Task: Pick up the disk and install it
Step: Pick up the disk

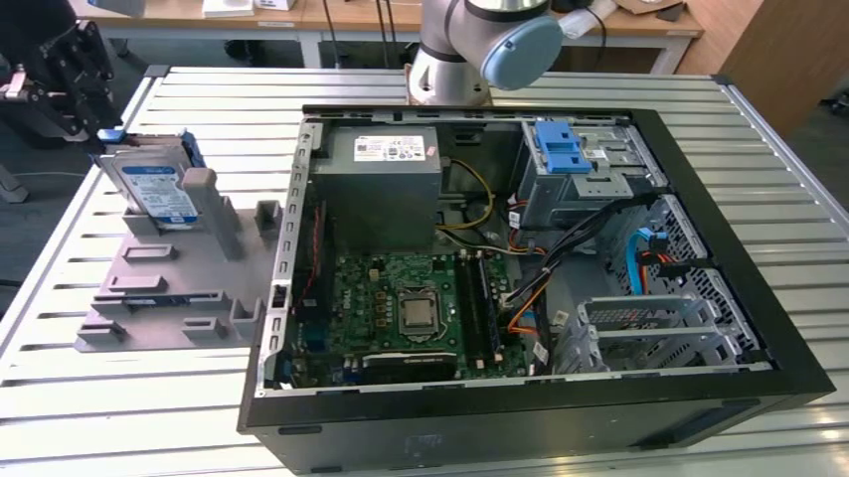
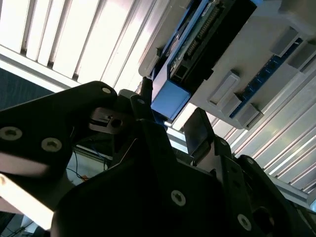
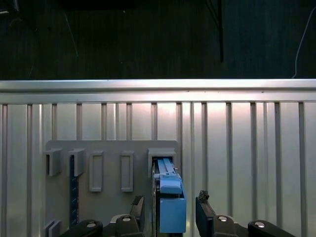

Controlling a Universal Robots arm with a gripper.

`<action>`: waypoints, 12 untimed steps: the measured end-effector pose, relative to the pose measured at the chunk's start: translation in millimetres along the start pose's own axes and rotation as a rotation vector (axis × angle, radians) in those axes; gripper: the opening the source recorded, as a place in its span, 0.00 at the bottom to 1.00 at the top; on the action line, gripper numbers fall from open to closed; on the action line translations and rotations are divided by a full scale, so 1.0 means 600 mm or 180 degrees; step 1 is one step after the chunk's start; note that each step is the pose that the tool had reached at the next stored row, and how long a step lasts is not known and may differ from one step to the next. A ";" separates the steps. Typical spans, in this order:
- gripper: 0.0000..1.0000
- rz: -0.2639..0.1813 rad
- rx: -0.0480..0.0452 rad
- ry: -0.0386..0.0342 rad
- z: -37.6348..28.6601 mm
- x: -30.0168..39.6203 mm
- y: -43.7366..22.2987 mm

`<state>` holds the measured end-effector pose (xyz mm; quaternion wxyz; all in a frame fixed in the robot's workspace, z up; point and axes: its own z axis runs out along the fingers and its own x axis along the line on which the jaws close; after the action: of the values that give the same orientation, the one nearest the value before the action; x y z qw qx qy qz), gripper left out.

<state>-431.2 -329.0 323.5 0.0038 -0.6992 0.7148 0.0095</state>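
The disk [image 1: 153, 189] stands on edge in a grey holder [image 1: 173, 278] on the table, at the exterior view's left beside the open computer case. It shows a silver face with a white-and-blue label and a blue carrier frame. My black gripper [image 1: 93, 107] hovers just beyond its far upper end. In the first wrist view the gripper [image 3: 169, 198] is open, with one finger [image 3: 138, 207] on each side of the blue end of the disk [image 3: 171, 207] and gaps between them. In the second wrist view the gripper [image 2: 171, 101] straddles the blue tab, with the disk [image 2: 197, 39] beyond it.
The open computer case [image 1: 743, 248] holds a grey metal box [image 1: 385, 189], a motherboard [image 1: 412, 308], orange and blue cables, and a drive cage with a blue latch [image 1: 564, 149]. The arm's base [image 1: 458, 60] rises behind the case. The slatted table [image 1: 133, 417] ends close to the holder [image 3: 158, 85].
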 end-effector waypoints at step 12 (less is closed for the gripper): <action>0.53 -0.0003 0.0000 0.0024 0.017 0.000 -0.005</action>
<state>-428.4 -329.0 313.4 0.0011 -0.6996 0.7145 0.0068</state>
